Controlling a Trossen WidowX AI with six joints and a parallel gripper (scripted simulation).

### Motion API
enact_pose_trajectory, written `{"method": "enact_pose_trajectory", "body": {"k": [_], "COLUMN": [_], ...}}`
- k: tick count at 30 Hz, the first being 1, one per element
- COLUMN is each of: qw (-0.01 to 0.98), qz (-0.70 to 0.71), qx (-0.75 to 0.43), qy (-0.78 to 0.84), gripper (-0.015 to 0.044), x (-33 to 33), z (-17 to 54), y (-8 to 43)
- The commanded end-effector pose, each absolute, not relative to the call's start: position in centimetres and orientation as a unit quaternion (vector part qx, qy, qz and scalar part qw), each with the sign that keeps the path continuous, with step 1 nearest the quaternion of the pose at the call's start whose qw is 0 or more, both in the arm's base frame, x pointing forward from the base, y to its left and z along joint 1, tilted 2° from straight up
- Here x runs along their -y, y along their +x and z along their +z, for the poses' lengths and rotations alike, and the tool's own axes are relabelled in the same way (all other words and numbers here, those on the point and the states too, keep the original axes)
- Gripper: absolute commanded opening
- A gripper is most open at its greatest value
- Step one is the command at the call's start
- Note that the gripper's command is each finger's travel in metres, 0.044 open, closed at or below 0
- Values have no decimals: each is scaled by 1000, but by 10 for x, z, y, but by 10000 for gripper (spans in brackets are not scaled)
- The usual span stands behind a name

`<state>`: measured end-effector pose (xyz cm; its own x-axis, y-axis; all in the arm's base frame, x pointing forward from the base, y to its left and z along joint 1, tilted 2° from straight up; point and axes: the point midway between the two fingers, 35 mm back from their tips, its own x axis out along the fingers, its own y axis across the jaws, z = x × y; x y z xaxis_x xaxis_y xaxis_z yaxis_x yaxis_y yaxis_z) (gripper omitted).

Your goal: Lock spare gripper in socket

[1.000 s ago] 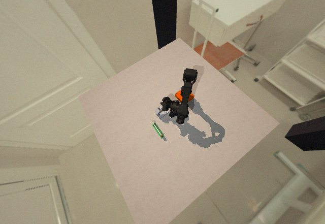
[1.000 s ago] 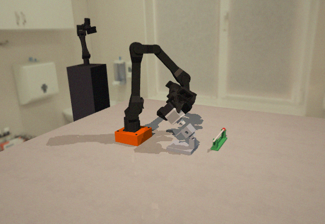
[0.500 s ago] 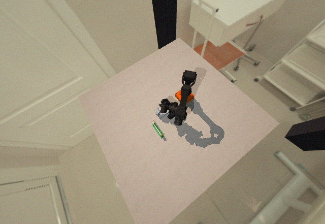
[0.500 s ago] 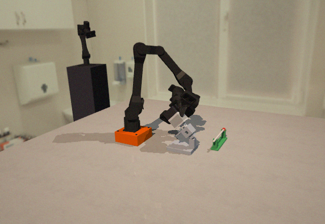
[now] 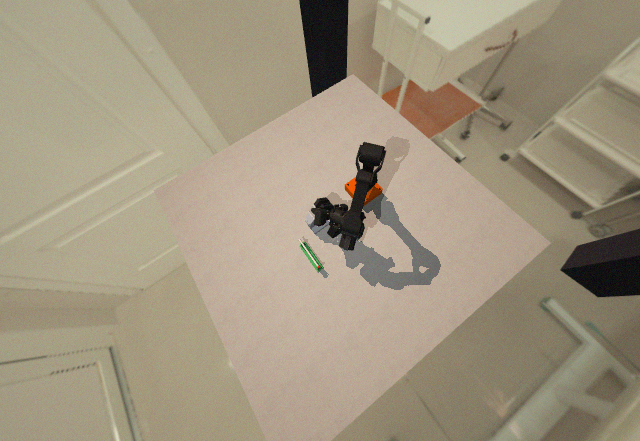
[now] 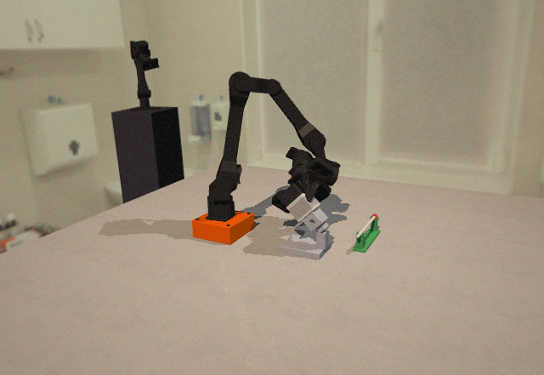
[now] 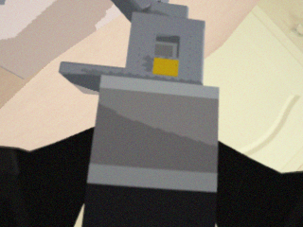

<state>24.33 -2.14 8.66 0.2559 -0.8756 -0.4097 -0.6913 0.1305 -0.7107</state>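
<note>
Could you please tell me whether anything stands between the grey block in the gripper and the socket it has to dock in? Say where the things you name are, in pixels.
Nothing visible does: the grey block (image 6: 303, 207) (image 7: 156, 132) meets the grey socket (image 6: 315, 222) (image 7: 191, 47).
</note>
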Motion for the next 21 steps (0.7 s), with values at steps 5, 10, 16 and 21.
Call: {"method": "enact_pose_trajectory", "body": {"k": [5, 10, 16, 21], "qw": [450, 450, 450, 450], "qz": [-101, -101, -101, -101], "qx": [-602, -602, -602, -602], "qy": [-652, -652, -652, -652], "gripper": [0, 0, 105, 236], "x": [21, 21, 21, 21], "z": [86, 86, 86, 86], "y": [243, 243, 243, 243]}}
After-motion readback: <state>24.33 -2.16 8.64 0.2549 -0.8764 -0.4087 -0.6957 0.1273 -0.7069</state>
